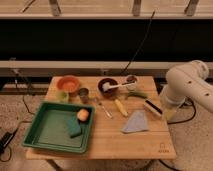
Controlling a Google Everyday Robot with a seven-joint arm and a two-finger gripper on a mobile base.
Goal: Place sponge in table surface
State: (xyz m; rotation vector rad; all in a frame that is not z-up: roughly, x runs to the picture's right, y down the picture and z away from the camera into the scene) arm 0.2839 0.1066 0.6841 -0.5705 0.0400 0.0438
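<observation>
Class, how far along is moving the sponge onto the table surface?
Done: nothing, the sponge lies in the green tray. In hand: nothing, the pincer, hidden behind the arm, is at the table's right edge. Left: grasp, lift, set on the table surface.

Dim and warm, soft all over, more blurred toward the corners. Lit from above on bench (110,142) left of hand, hidden behind arm (187,82); black band beyond; faint shadows.
</observation>
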